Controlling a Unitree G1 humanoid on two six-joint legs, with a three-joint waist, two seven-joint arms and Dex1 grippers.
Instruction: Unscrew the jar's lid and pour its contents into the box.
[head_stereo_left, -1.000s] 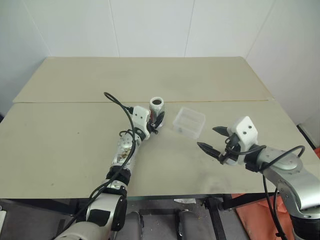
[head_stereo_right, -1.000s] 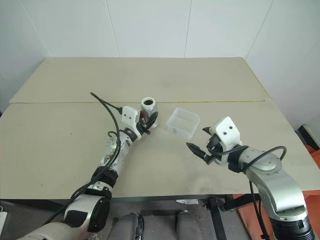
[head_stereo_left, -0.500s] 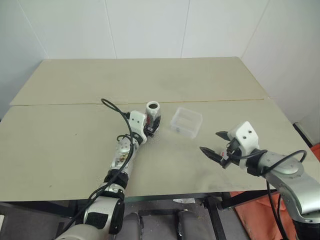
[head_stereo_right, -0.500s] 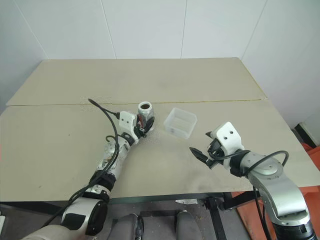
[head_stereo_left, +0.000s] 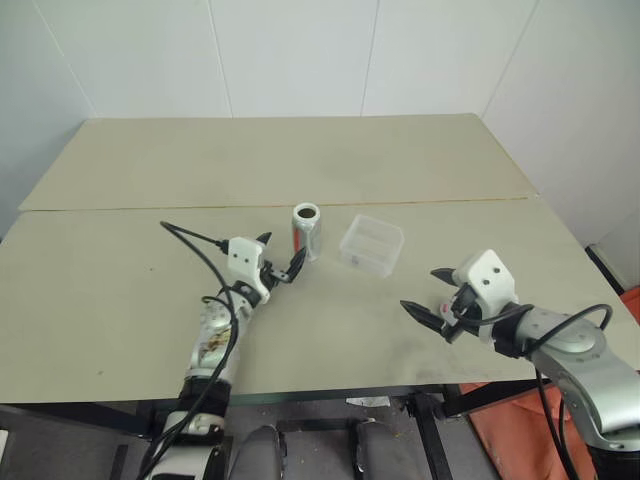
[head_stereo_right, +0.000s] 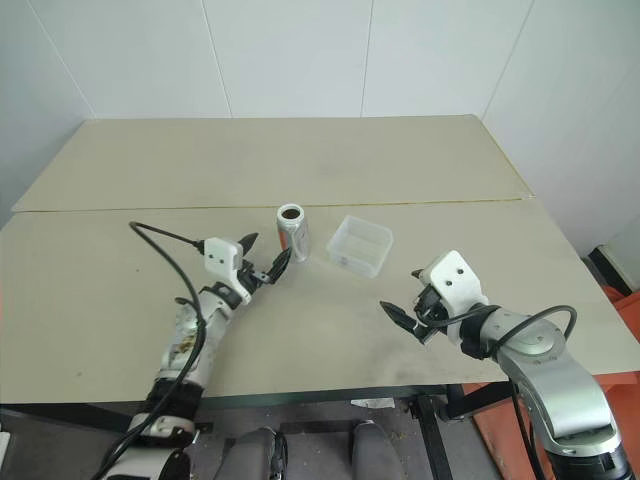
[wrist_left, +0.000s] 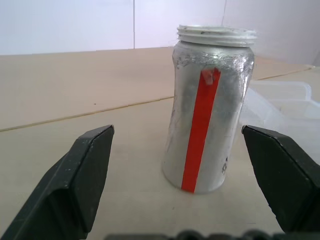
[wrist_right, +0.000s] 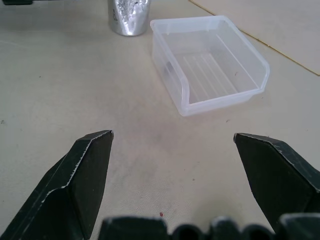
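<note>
Standing upright at the centre of the left eye frame, the jar has no lid on it; I see its dark open mouth from above and the bare thread at its top in my left wrist view. The lid itself I cannot find in any view. The box sits just beside the jar, to its right in the frame, and I cannot see any contents in it.

My left gripper is released, its fingers spread wide, and it hangs just left of the jar and lower in the frame, not touching it. My right gripper is also spread wide and grasps nothing; it waits at the lower right of the frame, well apart from the box.

I judge the step in hand is to take the jar for pouring. To do it well, I should bring the left fingers around the middle of the body, on both sides of the red stripe, and close firmly but not hard, because the thin silvery wall may dent. Then I tip slowly over the box.
</note>
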